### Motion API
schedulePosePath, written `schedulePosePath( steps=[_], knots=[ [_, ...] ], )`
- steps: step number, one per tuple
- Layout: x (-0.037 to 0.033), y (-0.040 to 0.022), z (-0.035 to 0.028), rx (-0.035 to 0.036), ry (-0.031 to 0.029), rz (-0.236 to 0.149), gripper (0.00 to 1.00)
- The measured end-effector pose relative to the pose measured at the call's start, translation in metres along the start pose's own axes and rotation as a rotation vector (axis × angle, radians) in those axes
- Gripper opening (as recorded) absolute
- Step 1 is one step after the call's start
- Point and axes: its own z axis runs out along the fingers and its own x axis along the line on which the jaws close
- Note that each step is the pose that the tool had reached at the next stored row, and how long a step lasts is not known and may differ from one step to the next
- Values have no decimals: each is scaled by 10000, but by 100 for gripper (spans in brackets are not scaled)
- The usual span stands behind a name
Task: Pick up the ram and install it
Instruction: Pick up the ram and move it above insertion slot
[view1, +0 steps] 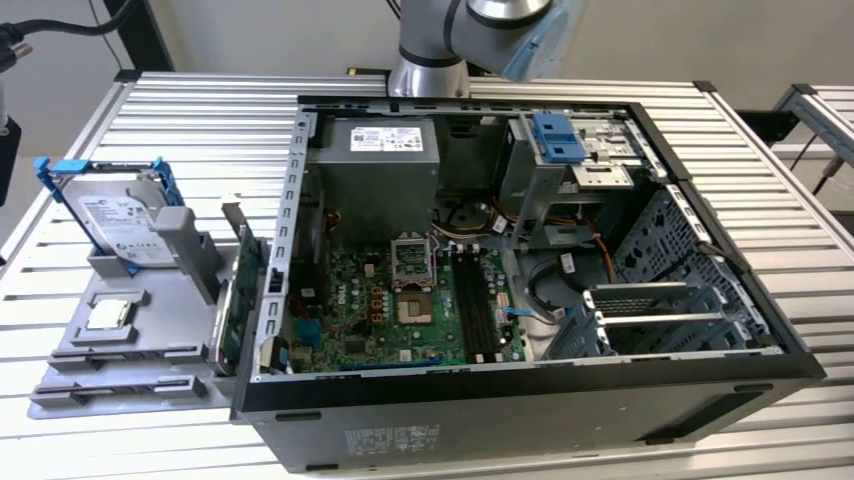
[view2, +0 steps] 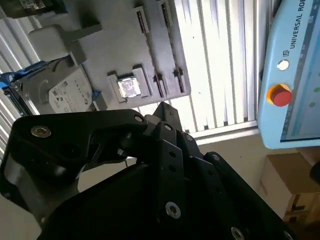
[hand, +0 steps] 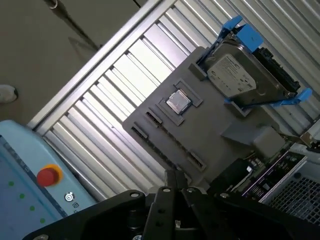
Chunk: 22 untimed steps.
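Note:
A long thin dark green board with a metal bracket, an expansion card, stands on edge at the right side of the grey tray (view1: 147, 345), against the open computer case's (view1: 534, 400) outer wall; the ram is the thin sticks in the two long narrow holders at the tray's front. In the first wrist view the same board (hand: 270, 174) lies just past the tray's edge. The green motherboard (view1: 400, 300) lies in the case floor with long black slots (view1: 474, 300). My gripper (hand: 176, 176) hangs high above the tray, far from the board. Its black fingers (view2: 162, 107) meet at the tips with nothing between them.
On the tray stand a silver hard drive in a blue bracket (view1: 114, 210) and a small square chip (view1: 107, 312). Everything rests on a ribbed metal table (view1: 200, 110). A pale blue pendant with a red button (view2: 280, 95) hangs beyond the table's edge.

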Motion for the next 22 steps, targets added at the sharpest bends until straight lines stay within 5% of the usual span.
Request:
schedulePosePath(
  steps=[22],
  knots=[
    [0,0,2,97,25,-4007,0]
  ],
)
